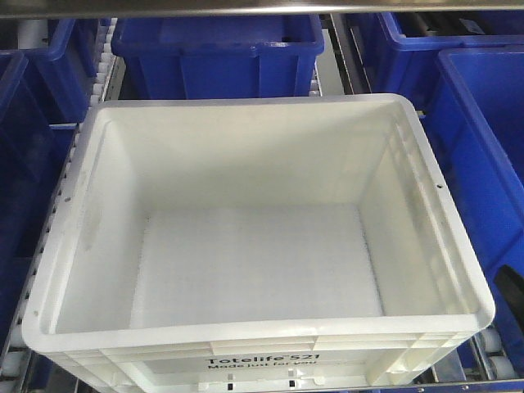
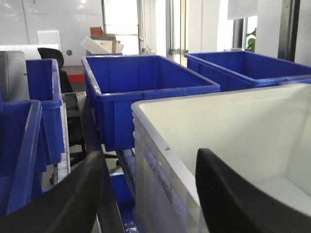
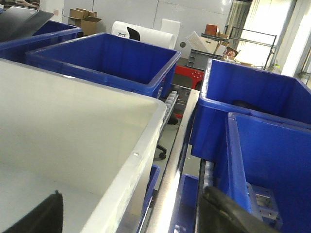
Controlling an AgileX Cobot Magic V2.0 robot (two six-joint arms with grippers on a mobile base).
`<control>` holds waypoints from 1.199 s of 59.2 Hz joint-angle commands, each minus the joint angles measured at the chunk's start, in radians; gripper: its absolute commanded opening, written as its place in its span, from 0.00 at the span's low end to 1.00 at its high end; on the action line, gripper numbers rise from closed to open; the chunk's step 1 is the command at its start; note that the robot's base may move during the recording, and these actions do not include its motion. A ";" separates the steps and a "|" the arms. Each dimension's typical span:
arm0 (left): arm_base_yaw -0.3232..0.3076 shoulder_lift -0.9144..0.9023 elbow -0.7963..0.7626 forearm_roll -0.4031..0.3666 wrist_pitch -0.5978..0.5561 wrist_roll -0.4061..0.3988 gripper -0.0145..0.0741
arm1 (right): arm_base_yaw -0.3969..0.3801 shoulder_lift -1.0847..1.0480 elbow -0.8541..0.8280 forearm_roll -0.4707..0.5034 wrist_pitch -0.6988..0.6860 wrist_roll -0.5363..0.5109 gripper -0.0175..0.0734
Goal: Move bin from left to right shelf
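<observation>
Bin (image 1: 246, 246): large white rectangular plastic crate, ribbed rim, faint grid floor. Upright, open-topped, nothing inside. Black "Totelife 521 Made just for you" print on near side wall. Apparently sits on a roller lane, though its underside is hidden.

A white plastic bin (image 1: 246, 246) fills the centre of the front view, its walls smooth with a soft sheen, its floor finely grid-textured and matt, black lettering printed on the near side at the bottom of the frame. Glossy dark blue plastic crates (image 1: 217, 53) ring it at the top and both edges. At the lower corners, pale plastic rollers (image 1: 12, 360) sit in bare metal rails. In the left wrist view the left gripper's black fingers (image 2: 233, 194) look matt and slightly grainy at the bottom of the frame. A brushed metal rail (image 3: 175, 160) gleams at lower centre of the right wrist view.
</observation>
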 commanded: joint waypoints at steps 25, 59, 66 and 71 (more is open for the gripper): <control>-0.008 0.000 -0.018 0.004 -0.090 -0.001 0.62 | 0.000 0.123 0.020 -0.006 -0.222 -0.012 0.78; -0.008 0.000 -0.018 0.005 -0.082 -0.010 0.56 | 0.000 0.141 0.020 -0.003 -0.265 -0.013 0.67; -0.008 0.000 -0.018 0.005 -0.082 -0.010 0.33 | 0.000 0.141 0.020 -0.003 -0.277 -0.013 0.39; -0.008 0.000 -0.018 0.005 -0.081 -0.009 0.15 | 0.000 0.141 0.020 -0.002 -0.290 -0.012 0.18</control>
